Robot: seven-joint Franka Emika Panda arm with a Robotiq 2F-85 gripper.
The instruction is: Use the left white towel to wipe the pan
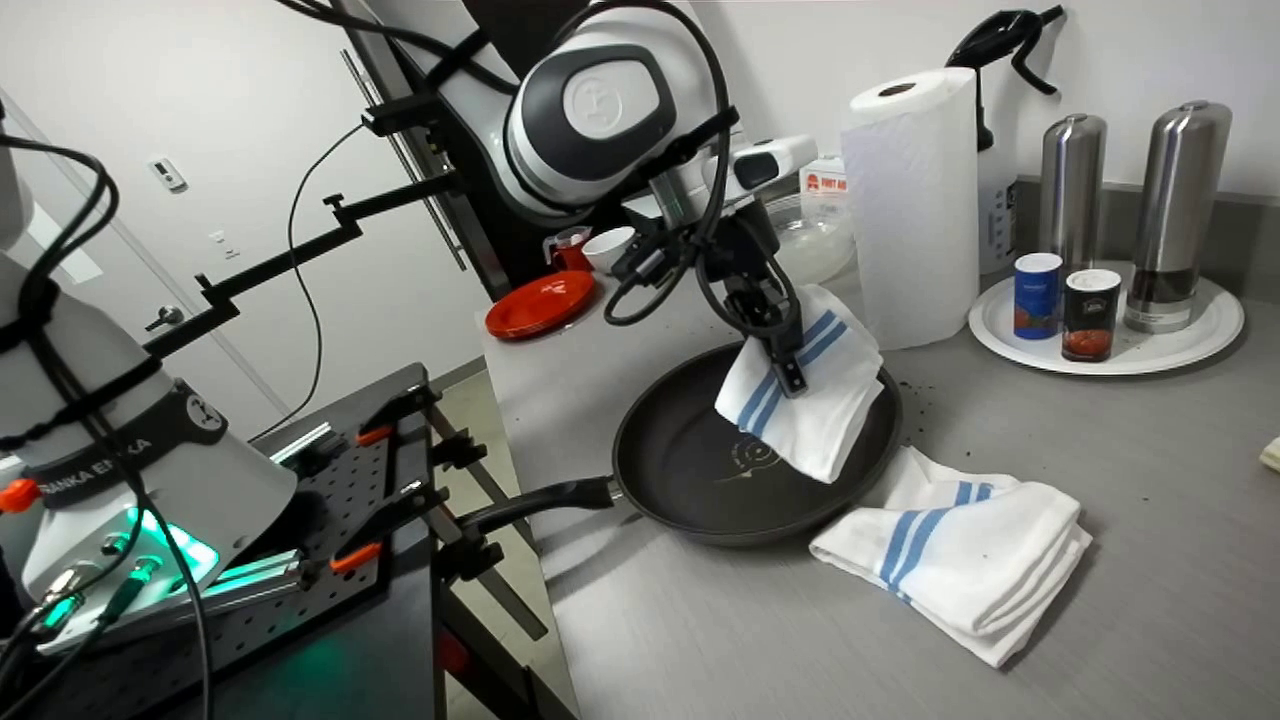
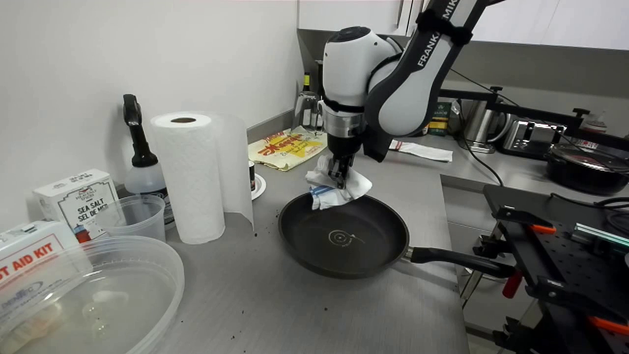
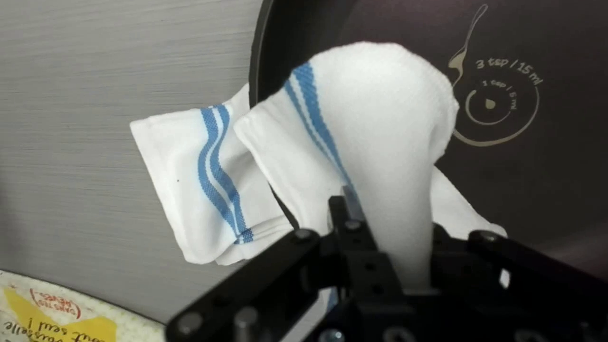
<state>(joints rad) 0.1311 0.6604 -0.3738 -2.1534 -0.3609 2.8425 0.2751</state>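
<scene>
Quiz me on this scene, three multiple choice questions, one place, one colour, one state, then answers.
1. Where is the lower towel?
A beside the pan, B in the pan, C in midair
2. What colour stripes has the upper towel?
A red, B green, C blue
3. How is the gripper?
A open, B closed on the upper towel, C closed on the pan

1 A: it lies outside the pan in an exterior view.
2 C: blue shows in every view.
3 B: the wrist view shows that towel between its fingers.
</scene>
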